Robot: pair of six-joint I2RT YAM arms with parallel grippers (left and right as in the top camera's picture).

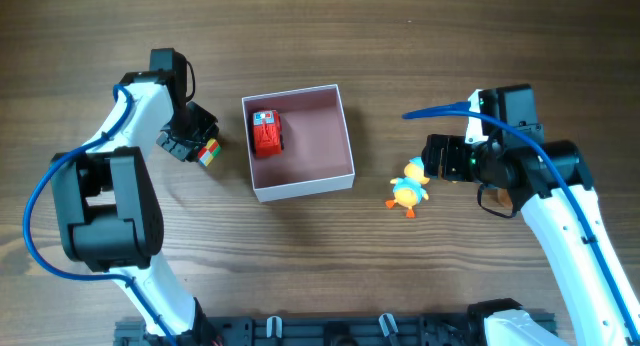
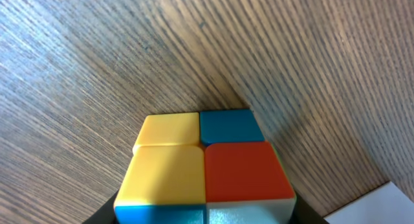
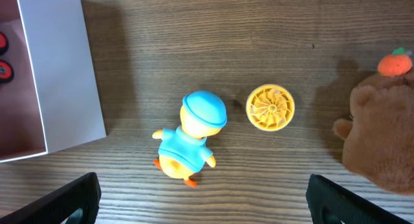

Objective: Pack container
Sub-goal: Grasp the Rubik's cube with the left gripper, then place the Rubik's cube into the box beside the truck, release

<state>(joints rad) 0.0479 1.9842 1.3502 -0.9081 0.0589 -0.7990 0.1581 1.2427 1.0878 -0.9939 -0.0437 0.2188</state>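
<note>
— Where am I in the packing?
— Partway, I'd judge. Your container point(image 1: 300, 189) sits in the middle of the bench point(image 1: 330, 276) with one car point(image 1: 267, 132) in it. Your left end effector point(image 1: 198, 143) is at the cube point(image 2: 207, 166), just left of the container. It has closed on the cube.
— And the right?
— Your right end effector point(image 3: 202, 193) is spread wide, holding nothing, over the duck point(image 3: 191, 136) right of the container.
— Next?
— Likely you make the cube grip sure, lift it over the container's left side and release beside the car.
— The count?
— One container, one car, one cube, one duck, one yellow disc point(image 3: 270, 107), one brown plush point(image 3: 378, 143). Five items to pack, four outside.
</note>
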